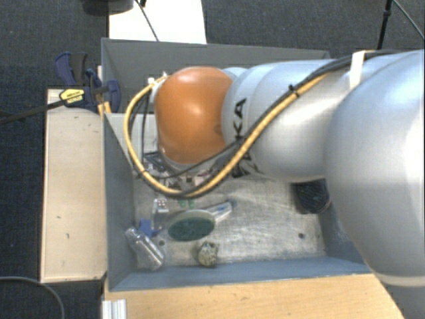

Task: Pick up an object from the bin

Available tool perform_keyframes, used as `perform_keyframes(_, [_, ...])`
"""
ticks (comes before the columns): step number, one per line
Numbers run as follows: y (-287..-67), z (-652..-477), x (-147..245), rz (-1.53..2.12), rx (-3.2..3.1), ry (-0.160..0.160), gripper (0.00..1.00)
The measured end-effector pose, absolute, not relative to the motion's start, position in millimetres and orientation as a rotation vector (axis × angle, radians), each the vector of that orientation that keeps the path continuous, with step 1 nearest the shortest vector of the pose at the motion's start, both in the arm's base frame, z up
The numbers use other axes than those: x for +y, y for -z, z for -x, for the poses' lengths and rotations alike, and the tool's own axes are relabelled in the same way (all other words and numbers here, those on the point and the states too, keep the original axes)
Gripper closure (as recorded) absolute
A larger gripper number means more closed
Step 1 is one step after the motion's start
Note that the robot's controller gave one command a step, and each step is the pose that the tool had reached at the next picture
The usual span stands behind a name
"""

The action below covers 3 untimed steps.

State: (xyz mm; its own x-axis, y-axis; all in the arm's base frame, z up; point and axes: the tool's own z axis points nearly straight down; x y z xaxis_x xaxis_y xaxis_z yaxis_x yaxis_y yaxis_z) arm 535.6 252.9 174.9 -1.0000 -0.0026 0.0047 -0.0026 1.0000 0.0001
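Gripper [159,178] low over left half of grey bin [265,271], mostly tucked under orange wrist cover [189,115] and looped cables; open or closed: cannot tell. Just in front of it, flat on bin floor near front wall: dark green oval pad [191,227], speckled face, pale blue handle angled up and right. Near pad, against front wall, small mottled tan-green ball [208,253]. In front-left corner, clear plastic piece with blue part [144,243]. Well apart on right, black round thing [311,197], partly under arm.
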Motion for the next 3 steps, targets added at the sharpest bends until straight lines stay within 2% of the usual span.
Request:
perform_keyframes(1, [-69,-493.0,161,-0.107,-3.146,0.005,0.0])
perform_keyframes(2, [-102,-484.6,123,-0.127,-3.141,-0.002,0.0])
perform_keyframes(3, [-102,-483.1,151,-0.266,-3.135,0.003,0.0])
